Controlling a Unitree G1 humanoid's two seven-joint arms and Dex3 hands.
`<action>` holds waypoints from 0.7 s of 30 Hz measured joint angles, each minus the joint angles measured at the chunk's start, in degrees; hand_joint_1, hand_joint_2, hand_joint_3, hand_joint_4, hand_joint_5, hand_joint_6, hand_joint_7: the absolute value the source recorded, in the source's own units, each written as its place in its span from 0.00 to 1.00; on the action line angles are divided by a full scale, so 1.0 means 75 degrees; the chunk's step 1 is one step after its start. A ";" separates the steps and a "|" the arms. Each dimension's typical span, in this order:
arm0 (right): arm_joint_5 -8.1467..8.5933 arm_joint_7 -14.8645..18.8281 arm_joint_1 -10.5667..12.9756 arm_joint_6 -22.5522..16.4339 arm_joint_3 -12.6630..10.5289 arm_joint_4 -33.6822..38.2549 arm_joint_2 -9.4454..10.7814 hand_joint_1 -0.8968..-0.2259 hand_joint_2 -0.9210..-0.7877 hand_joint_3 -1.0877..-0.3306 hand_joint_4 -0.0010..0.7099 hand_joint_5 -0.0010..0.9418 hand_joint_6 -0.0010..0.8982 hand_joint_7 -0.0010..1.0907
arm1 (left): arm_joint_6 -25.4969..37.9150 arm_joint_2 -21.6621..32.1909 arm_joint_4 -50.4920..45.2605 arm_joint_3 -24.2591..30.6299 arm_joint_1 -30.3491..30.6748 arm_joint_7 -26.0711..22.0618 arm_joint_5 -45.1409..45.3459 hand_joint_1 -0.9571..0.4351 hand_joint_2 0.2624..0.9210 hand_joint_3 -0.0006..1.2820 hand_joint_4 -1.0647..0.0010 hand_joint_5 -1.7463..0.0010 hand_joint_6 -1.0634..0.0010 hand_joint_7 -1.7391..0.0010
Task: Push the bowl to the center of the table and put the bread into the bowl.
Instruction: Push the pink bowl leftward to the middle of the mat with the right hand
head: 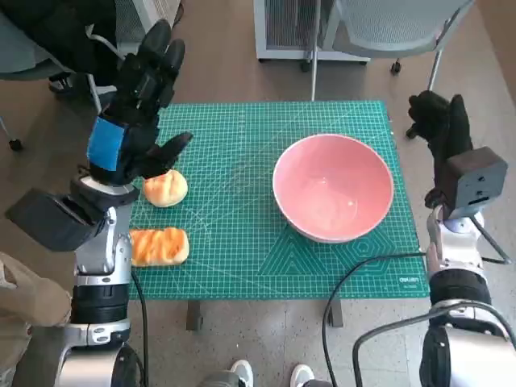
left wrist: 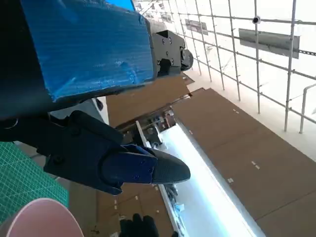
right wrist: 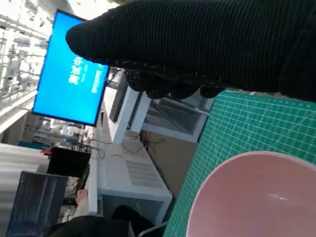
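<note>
An empty pink bowl (head: 333,187) stands on the right half of the green cutting mat (head: 242,234); its rim also shows in the left wrist view (left wrist: 42,219) and the right wrist view (right wrist: 252,197). A round bread roll (head: 166,189) lies near the mat's left edge, with a longer orange bread (head: 159,247) in front of it. My left hand (head: 139,97) is raised above the mat's left side, fingers spread, holding nothing. My right hand (head: 439,122) hovers off the mat's right edge beside the bowl, fingers apart and empty.
Office chairs (head: 387,32) and a white cabinet stand beyond the table's far edge. Cables (head: 363,274) hang at the front right. A person's shoes (head: 270,375) show at the near edge. A blue screen (right wrist: 71,74) shows in the right wrist view.
</note>
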 measured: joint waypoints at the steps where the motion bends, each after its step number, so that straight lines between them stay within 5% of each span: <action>1: 0.0000 0.0000 -0.0005 0.0010 -0.0002 0.0009 0.0000 0.47 0.00 0.31 0.23 0.01 0.02 0.30 | 0.0004 0.0001 -0.0001 0.0000 0.0000 -0.0001 -0.0001 0.20 1.00 0.23 0.92 1.00 0.89 0.92; 21: -0.0004 -0.0001 -0.0030 0.0130 -0.0014 0.0140 0.0001 0.42 0.00 0.31 0.22 0.00 0.03 0.28 | 0.0150 0.0004 -0.0144 0.0000 0.0046 -0.0006 -0.0011 0.20 1.00 0.23 0.93 1.00 0.89 0.92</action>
